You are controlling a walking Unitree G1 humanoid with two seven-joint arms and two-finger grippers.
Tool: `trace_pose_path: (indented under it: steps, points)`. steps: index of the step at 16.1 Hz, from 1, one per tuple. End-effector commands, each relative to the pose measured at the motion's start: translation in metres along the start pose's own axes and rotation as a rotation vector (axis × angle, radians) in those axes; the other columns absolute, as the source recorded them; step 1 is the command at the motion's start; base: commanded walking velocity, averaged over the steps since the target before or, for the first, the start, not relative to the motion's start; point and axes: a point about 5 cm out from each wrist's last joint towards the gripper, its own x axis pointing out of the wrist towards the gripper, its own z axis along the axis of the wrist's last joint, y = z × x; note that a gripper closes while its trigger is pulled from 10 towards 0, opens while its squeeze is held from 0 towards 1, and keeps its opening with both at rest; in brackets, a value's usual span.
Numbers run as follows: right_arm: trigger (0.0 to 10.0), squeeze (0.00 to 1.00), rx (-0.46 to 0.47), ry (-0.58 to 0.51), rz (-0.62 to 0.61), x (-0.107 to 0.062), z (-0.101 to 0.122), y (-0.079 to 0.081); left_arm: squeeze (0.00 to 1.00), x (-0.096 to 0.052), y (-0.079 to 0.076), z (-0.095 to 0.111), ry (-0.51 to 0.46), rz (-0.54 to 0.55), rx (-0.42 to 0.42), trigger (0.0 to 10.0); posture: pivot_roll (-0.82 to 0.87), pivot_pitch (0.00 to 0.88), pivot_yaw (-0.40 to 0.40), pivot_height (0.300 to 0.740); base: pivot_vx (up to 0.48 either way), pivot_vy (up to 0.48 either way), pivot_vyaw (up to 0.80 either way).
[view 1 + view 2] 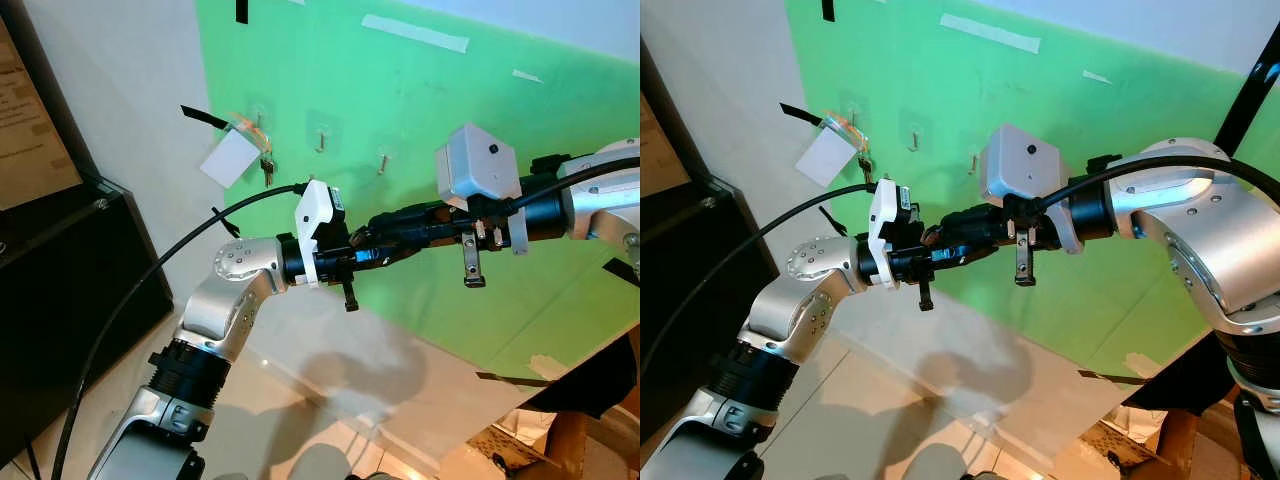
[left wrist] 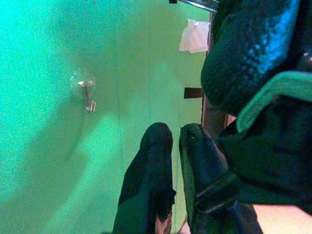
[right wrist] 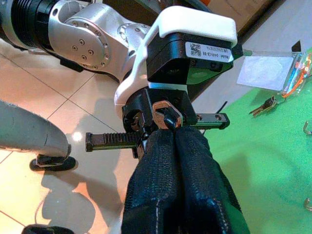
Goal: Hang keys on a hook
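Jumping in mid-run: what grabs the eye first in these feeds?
The two grippers overlap side by side before the green wall panel: the left gripper and the right gripper, both with fingers closed. Up left, the keys hang on a hook beside a white tag; two more hooks follow rightward.

Green wall panel (image 1: 430, 150): hooks (image 1: 322, 137), keys (image 1: 266, 168) hanging.

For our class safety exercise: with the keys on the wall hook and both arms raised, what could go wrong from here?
The right gripper sits right up against the left wrist mount; any careless move may make the arms collide. The black cable arcs just below the keys and could snag them off the hook.
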Motion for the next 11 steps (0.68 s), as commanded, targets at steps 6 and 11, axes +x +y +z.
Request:
trace_pose_path:
  steps: [6, 11]
  points:
    - [10.0, 0.00, -0.007, 0.007, 0.007, 0.0015, 0.0016, 0.0013, 0.00, 0.0003, 0.0029, 0.0047, -0.002, 0.006, 0.002, 0.0, -0.07, 0.000, -0.038, 0.740, 0.000, 0.000, 0.00]
    - [10.0, 0.00, 0.008, 0.026, -0.018, 0.0001, -0.0041, -0.0018, 0.00, -0.0061, 0.0038, 0.0038, 0.020, 0.015, -0.007, 0.0, -0.07, 0.000, -0.037, 0.740, 0.000, 0.000, 0.00]
